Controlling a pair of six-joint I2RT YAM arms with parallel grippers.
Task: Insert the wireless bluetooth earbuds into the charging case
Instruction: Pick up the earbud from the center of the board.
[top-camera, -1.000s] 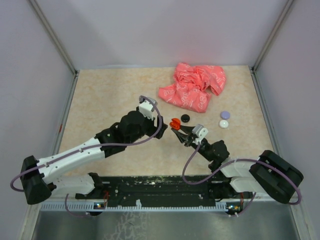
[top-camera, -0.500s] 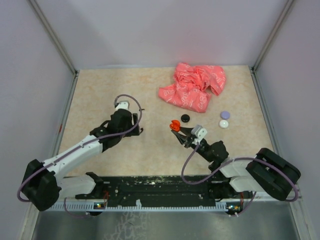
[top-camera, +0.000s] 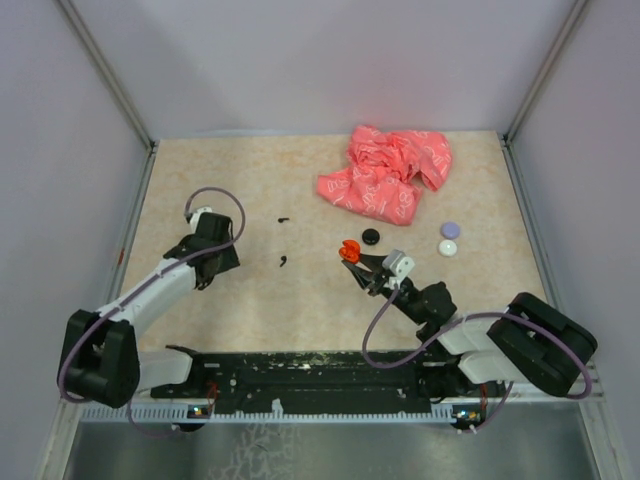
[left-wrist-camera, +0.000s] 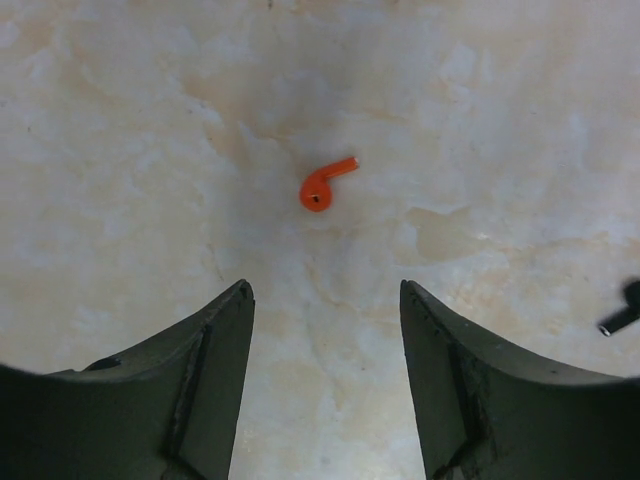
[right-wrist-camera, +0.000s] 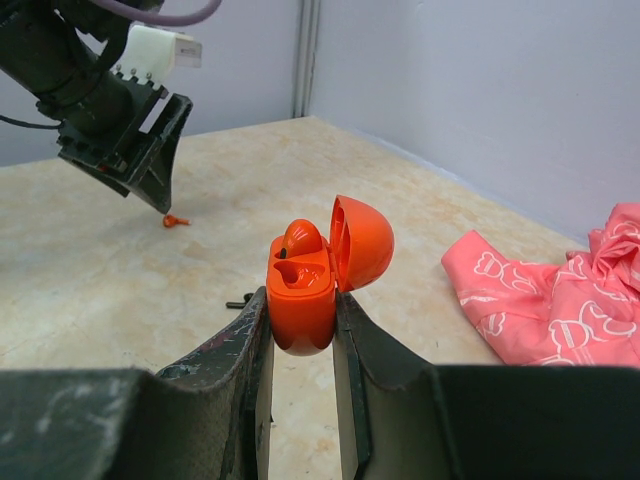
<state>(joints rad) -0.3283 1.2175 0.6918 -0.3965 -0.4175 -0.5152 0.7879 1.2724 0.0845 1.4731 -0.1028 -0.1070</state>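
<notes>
One orange earbud (left-wrist-camera: 325, 186) lies near the left edge of the worktop (top-camera: 250, 180), stem slanting away from the left gripper (left-wrist-camera: 325, 290), fingers spread; the right gripper (right-wrist-camera: 300, 300) clamps the upright, open charging case (right-wrist-camera: 298, 318).

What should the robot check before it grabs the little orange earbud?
1. The left tool is open: ok, its fingers stand apart.
2. The orange earbud lies loose, ahead of that gap: ok.
3. The black bit is out of the way: ok, it lies off to one side, apart from the earbud.
4. The right tool holds the charging case: ok, it is clamped between the fingers.
5. The lid is open: ok.
6. A free slot is left in the case: cannot tell; one orange piece seems to sit inside.
</notes>
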